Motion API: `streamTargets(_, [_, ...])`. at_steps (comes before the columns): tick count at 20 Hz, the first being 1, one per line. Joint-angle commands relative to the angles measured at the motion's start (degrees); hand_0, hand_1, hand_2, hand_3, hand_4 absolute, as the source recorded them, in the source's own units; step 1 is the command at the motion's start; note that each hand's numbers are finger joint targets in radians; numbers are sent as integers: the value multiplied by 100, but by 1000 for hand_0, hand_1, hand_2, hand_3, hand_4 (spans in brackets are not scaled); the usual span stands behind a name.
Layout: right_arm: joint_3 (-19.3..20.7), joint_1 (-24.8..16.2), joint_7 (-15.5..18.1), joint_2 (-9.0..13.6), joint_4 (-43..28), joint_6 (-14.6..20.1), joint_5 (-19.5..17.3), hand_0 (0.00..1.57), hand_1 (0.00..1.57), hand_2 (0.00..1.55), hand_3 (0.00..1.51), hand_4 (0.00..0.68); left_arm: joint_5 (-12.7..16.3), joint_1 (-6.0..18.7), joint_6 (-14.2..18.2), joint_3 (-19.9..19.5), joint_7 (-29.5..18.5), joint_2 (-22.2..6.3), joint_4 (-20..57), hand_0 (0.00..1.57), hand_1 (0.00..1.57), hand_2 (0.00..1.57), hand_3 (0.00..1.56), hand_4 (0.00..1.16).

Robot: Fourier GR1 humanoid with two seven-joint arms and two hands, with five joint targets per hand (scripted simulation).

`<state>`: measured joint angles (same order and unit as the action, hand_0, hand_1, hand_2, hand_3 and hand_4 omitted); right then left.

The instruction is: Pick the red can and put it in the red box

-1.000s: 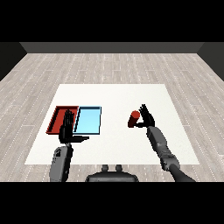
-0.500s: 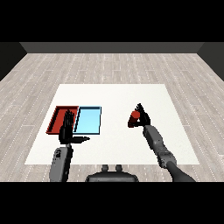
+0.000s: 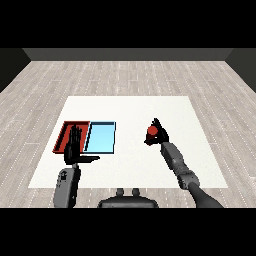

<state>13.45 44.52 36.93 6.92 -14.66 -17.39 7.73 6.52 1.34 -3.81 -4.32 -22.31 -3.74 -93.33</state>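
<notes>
The red can sits right of the table's centre, with my right hand curled round it. The red tray lies at the left of the table, and the light blue tray lies against its right side. My left hand stands upright with straight fingers over the near edge of the red tray, partly covering it, and holds nothing.
The white table spreads wide behind and to the right of the trays. A wooden floor surrounds it.
My right hand has closed round the red can, which has shifted slightly toward the left. The left hand has shifted slightly to the left.
</notes>
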Motion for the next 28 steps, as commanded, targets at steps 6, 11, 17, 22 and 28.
streamTargets(6, [-133, 36, -176, -392, -161, 929, -163, 0, 0, 0, 0, 0, -70, -109, 100, 103, 191, 84, -254, 0, 0, 0, 0, 0])
streamTargets(11, [84, 356, -108, -296, 410, 1692, -168, 1482, 1482, 1471, 1436, 566, -140, 64, 12, -21, -439, 76, 513, 0, 0, 0, 0, 0])
streamTargets(17, [-66, 49, 64, -30, 278, 1475, -329, 1467, 1467, 1450, 1400, 595, -335, 330, 360, 223, -52, 295, 240, 0, 0, 0, 0, 0])
streamTargets(22, [-174, 105, 35, -287, 102, 1780, -438, 1473, 1473, 1443, 1385, 597, -245, 48, 122, 148, -150, 132, 190, 0, 0, 0, 0, 0])
streamTargets(28, [-251, 310, -16, -115, -333, 1768, -497, 1434, 1434, 1434, 1367, 623, -27, 402, -97, 11, -87, 0, 456, 0, 0, 0, 0, 0])
